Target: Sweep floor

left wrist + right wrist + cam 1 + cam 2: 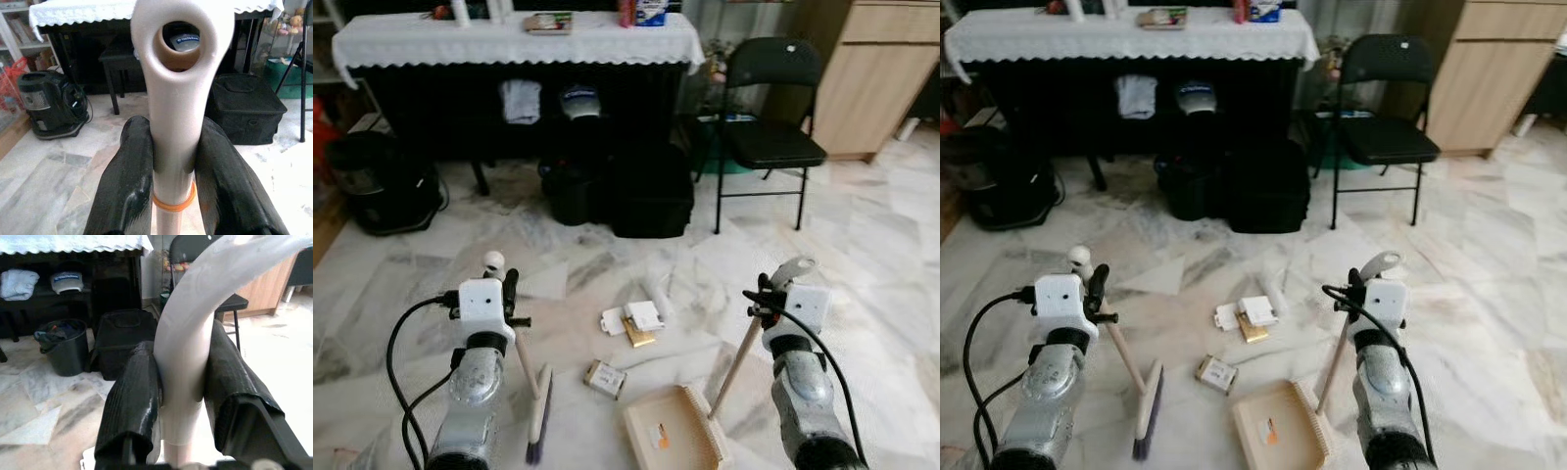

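Note:
My left gripper (507, 286) is shut on the pale handle of a small broom (537, 414), whose head rests on the marble floor by my left arm. My right gripper (765, 291) is shut on the pale plastic handle of a beige dustpan (682, 446), which sits on the floor with a sticker on it. Litter lies between them: white boxes (642, 315), a gold packet (638, 336) and a small flat packet (605, 379). In the wrist views both sets of black fingers (128, 166) (133, 396) clamp the handles.
A black bag (651, 191) and a dark bin (568, 194) stand ahead under a table with a white cloth (607, 41). A black folding chair (769, 98) is at the right, a wooden cabinet (881, 69) beyond it, a vacuum cleaner (382, 181) at the left.

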{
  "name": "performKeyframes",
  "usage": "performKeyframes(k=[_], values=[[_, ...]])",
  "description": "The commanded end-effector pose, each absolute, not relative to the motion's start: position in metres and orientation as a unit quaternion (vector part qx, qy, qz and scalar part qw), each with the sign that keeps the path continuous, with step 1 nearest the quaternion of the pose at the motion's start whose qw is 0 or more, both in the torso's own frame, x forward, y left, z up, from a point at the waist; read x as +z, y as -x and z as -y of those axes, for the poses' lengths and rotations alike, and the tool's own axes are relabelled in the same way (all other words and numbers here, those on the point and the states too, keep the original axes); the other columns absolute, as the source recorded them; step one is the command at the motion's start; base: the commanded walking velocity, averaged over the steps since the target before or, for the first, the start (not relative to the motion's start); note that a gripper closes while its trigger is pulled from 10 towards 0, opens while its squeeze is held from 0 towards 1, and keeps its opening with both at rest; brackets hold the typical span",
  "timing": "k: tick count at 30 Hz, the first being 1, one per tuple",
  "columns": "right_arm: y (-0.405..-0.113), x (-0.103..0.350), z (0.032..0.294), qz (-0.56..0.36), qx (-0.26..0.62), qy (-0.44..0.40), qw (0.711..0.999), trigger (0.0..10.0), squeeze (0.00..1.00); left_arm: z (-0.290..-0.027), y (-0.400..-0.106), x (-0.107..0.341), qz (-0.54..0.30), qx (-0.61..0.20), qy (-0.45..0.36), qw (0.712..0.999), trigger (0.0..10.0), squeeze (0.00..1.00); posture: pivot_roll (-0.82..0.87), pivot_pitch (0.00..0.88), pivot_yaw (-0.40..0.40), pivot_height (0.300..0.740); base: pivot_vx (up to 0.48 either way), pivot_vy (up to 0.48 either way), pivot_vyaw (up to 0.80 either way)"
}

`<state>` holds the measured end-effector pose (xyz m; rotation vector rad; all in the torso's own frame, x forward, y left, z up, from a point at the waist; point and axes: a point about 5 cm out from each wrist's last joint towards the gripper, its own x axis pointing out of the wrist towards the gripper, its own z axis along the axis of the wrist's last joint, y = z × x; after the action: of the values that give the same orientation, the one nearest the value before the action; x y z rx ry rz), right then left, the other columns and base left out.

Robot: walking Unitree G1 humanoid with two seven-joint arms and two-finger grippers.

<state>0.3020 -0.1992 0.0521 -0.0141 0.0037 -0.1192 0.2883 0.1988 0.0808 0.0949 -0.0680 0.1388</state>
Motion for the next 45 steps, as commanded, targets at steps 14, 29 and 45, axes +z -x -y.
performKeyframes(k=[14, 29, 45], values=[[-0.304, 0.061, 0.208, 0.020, -0.073, 0.010, 0.997, 10.0, 0.00, -0.195, -0.293, 0.090, 0.061, 0.064, -0.042, 0.995, 10.0, 0.00, -0.06, 0.000, -0.002, 0.740, 0.382, 0.000, 0.00], [-0.303, 0.059, 0.206, 0.016, -0.065, 0.012, 0.998, 10.0, 0.00, -0.192, -0.293, 0.086, 0.051, 0.051, 0.005, 0.997, 10.0, 0.00, -0.06, 0.000, 0.000, 0.740, 0.017, 0.000, 0.00], [-0.303, 0.060, 0.208, 0.017, -0.058, 0.012, 0.998, 10.0, 0.00, -0.190, -0.301, 0.075, -0.003, -0.009, 0.121, 0.993, 10.0, 0.00, -0.08, 0.000, -0.011, 0.740, 0.000, 0.000, 0.00]])
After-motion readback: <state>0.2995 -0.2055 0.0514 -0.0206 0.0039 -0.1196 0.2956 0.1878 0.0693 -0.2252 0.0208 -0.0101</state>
